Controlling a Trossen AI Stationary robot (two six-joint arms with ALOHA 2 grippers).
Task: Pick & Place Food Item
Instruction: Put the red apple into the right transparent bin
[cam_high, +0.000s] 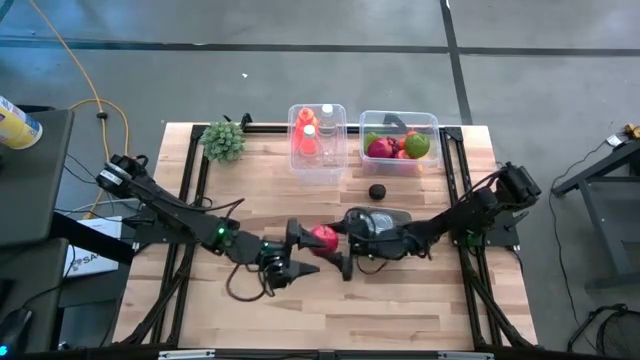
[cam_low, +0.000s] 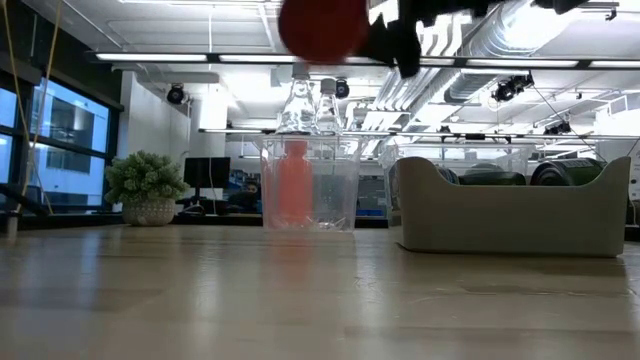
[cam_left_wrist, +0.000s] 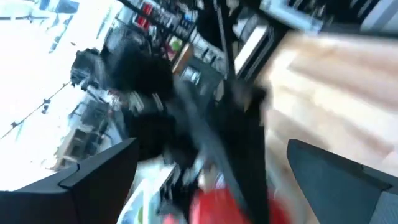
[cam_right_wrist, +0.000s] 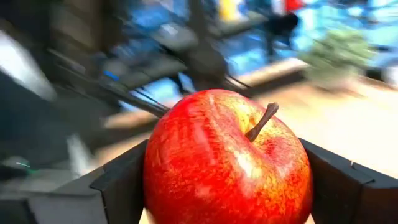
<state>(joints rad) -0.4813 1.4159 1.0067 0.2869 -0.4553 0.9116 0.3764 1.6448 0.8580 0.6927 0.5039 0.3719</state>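
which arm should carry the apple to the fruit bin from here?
Right. The right gripper holds the red apple between its fingers, lifted off the table. The left gripper is open beside it, and the fruit bin sits on the right arm's side.

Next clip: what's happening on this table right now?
A red apple is held up off the table between the right end effector's fingers, over the middle of the wooden table. The left end effector sits right beside it with its jaws open, not holding the apple. At the far edge stand a clear bin of bottles and a bin of fruit.
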